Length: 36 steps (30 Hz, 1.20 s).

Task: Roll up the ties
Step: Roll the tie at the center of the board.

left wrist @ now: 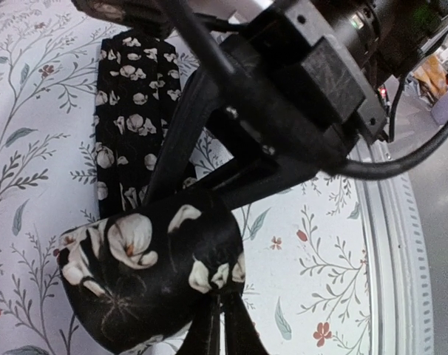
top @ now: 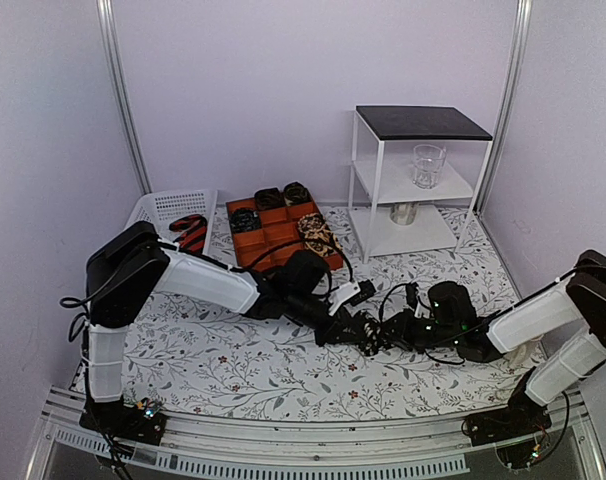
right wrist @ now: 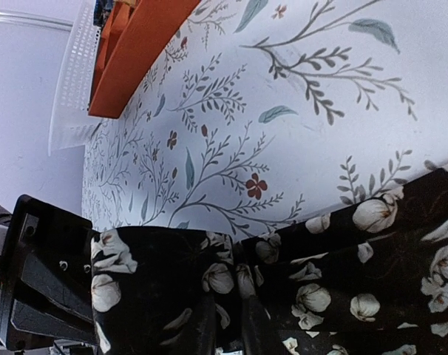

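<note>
Clamping a soft, coiled floral tie point(left wrist: 146, 274): left gripper point(left wrist: 220, 329) (right gripper point(right wrist: 228, 333): jaws unclear).

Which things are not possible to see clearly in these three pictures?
- Top view: the floral tie, almost hidden beneath the left gripper and right gripper.
- Right wrist view: whether the right gripper is open; its jaws merge with the dark fabric.
- Top view: coils in the orange tray, too small to read patterns.
</note>
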Each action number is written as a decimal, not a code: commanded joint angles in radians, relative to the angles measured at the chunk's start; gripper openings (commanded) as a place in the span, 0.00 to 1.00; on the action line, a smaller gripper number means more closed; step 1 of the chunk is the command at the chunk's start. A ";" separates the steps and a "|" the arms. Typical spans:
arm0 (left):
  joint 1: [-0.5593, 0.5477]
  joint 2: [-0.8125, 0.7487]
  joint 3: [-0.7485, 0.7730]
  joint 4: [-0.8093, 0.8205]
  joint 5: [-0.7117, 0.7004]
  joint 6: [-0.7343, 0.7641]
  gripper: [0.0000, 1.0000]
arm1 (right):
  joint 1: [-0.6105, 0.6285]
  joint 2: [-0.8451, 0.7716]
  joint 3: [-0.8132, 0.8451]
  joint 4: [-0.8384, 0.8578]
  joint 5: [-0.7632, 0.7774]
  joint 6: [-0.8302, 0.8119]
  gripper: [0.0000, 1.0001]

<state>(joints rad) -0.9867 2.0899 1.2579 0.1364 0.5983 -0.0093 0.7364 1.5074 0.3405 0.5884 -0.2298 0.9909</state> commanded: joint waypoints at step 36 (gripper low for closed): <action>0.015 0.065 0.085 0.029 0.072 0.015 0.22 | -0.072 -0.057 0.125 -0.263 -0.066 -0.201 0.33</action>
<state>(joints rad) -0.9829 2.1620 1.3540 0.1215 0.6674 0.0101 0.6674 1.4414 0.4850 0.3138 -0.2604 0.7799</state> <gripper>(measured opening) 0.175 0.354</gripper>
